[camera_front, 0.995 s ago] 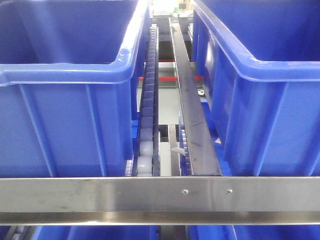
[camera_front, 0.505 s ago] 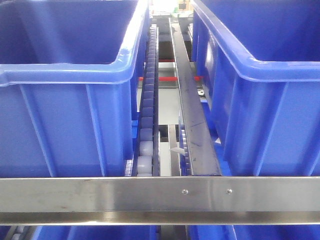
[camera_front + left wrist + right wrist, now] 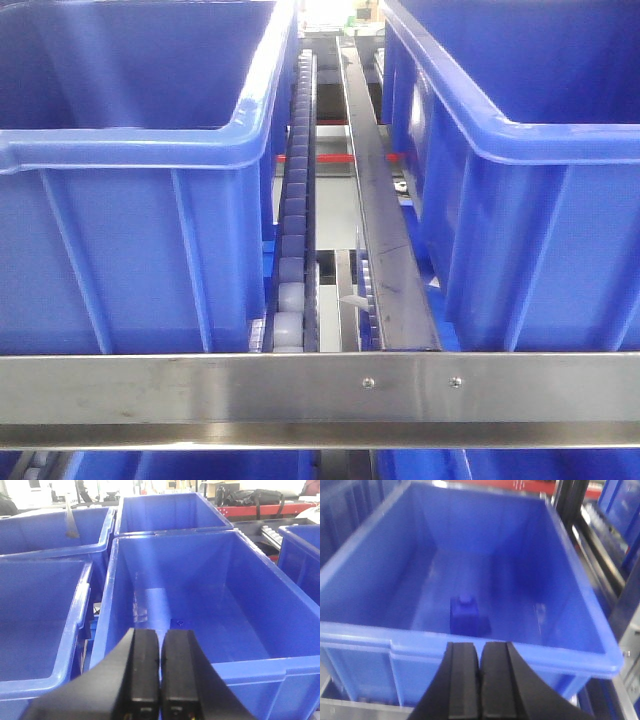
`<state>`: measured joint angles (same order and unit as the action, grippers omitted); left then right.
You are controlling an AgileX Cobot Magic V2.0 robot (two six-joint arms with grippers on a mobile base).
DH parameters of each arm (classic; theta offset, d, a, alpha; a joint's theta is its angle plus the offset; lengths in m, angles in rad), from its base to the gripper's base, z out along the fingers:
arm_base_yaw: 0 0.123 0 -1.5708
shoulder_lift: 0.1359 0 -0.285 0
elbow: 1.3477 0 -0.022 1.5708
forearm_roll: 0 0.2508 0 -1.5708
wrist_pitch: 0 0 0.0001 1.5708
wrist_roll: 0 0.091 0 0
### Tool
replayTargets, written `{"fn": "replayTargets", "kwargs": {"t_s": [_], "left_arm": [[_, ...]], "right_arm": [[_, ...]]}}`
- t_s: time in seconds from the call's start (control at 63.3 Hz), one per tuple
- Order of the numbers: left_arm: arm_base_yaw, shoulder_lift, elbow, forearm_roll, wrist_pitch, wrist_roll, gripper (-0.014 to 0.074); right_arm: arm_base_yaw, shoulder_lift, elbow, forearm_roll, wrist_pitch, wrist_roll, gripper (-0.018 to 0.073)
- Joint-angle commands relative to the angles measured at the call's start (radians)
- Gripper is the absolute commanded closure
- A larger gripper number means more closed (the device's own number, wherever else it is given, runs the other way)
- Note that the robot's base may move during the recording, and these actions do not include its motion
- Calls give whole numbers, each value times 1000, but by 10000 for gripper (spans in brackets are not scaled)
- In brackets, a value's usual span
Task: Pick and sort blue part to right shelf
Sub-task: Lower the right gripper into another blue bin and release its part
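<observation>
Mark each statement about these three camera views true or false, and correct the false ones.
1. The right gripper is shut with nothing between its fingers. True.
2. A blue part lies on the floor of the bin in front of the right gripper. True.
3. The left gripper is wide open. False: its fingers are pressed together, shut and empty.
4. The bin ahead of the left gripper is piled full of parts. False: only a tiny dark speck shows on its floor.
5. In the front view, a roller track runs between two blue bins. True.
6. The front view shows both grippers. False: neither gripper appears there.
</observation>
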<state>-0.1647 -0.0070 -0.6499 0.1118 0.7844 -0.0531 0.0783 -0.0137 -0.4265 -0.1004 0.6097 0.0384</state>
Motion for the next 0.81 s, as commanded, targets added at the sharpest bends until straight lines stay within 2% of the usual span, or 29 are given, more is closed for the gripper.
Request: {"fn": "replayTargets", "kwargs": {"t_s": [0.0,0.569,0.679,0.79], "left_arm": [[-2,-5,-25,-2,-90,-4,471],[1,-5,-4,-2,-94,-4,471],[41,-10,54,-8,-208,-4,471],[117,-21,176,-78,-349,-4,471]], "right_arm": [[-2,-10,-27,-2,-133,-8,525],[-2,-10,-22,-2,-136,-8,525],[-2,-10,-22,-2,-136,-8,525],[-2,-10,-22,-2,-136,-8,525]]}}
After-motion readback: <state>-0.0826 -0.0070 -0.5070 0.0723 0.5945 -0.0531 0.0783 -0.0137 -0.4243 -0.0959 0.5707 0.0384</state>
